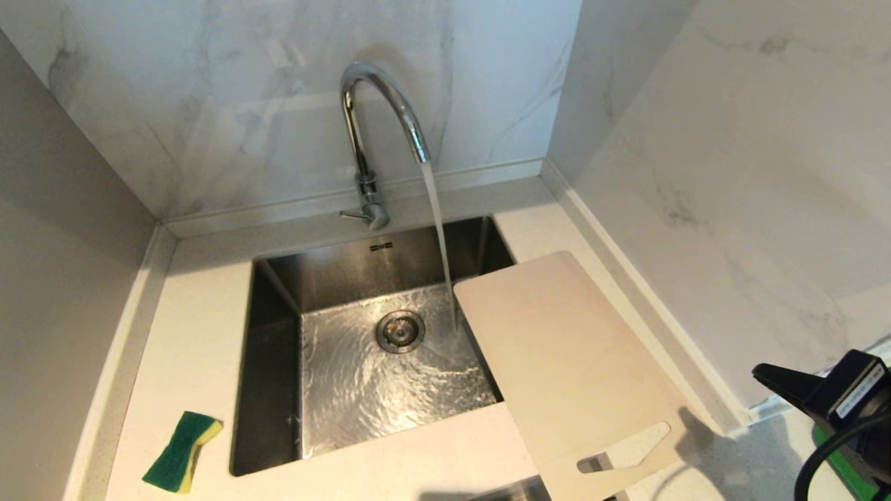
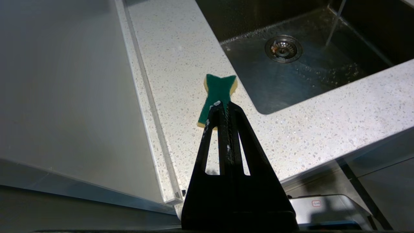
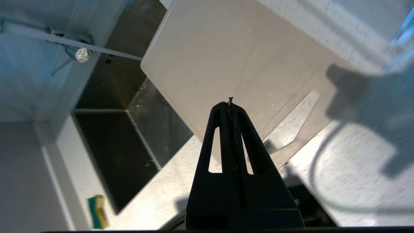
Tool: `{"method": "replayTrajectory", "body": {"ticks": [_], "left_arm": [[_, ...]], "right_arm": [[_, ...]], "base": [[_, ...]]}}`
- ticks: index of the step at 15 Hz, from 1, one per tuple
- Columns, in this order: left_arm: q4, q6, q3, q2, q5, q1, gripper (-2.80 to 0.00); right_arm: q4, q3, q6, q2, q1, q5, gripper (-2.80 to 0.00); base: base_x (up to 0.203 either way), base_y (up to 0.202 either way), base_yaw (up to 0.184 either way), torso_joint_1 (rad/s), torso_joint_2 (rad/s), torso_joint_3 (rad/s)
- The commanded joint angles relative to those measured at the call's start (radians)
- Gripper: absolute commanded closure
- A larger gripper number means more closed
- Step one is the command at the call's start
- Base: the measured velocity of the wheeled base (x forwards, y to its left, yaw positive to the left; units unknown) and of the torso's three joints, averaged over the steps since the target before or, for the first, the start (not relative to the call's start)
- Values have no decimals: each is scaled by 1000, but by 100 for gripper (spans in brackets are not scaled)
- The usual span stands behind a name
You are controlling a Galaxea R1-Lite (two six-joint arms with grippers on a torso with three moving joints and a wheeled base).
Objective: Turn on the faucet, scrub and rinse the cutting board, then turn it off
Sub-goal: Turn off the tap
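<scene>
The chrome faucet (image 1: 358, 142) stands behind the sink and a stream of water (image 1: 438, 236) runs from its spout into the basin. The pale cutting board (image 1: 564, 355) lies flat on the counter to the right, one corner over the sink, its handle slot (image 1: 626, 451) toward me. My right gripper (image 1: 766, 372) hovers shut and empty off the board's right side; in the right wrist view my right gripper (image 3: 229, 104) points at the cutting board (image 3: 226, 55). My left gripper (image 2: 222, 104) is shut, holding nothing, above the counter short of the sponge (image 2: 217, 89).
A green and yellow sponge (image 1: 183, 451) lies on the counter left of the steel sink (image 1: 278, 334). Marble walls close in the back and right. A green object (image 1: 846, 473) shows under my right arm. The drain (image 1: 400, 330) sits mid-basin.
</scene>
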Motion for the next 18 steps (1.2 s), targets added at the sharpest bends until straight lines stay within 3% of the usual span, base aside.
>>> {"method": "replayTrajectory", "body": {"ticks": [1,9,15,18], "left_arm": [[0,2,2,0,0,0,0],[0,2,2,0,0,0,0],[0,0,2,0,0,0,0],[0,0,2,0,0,0,0]], "right_arm": [[1,4,-107,-65,-39,4,0],[85,88,-396,-312,-134,69,0],[86,150,-426,-386,-164,108,0],[85,118,-427,-340,-164,122,0]], "base": [[0,0,0,0,0,0],[0,0,0,0,0,0],[0,0,0,0,0,0],[0,0,0,0,0,0]]}}
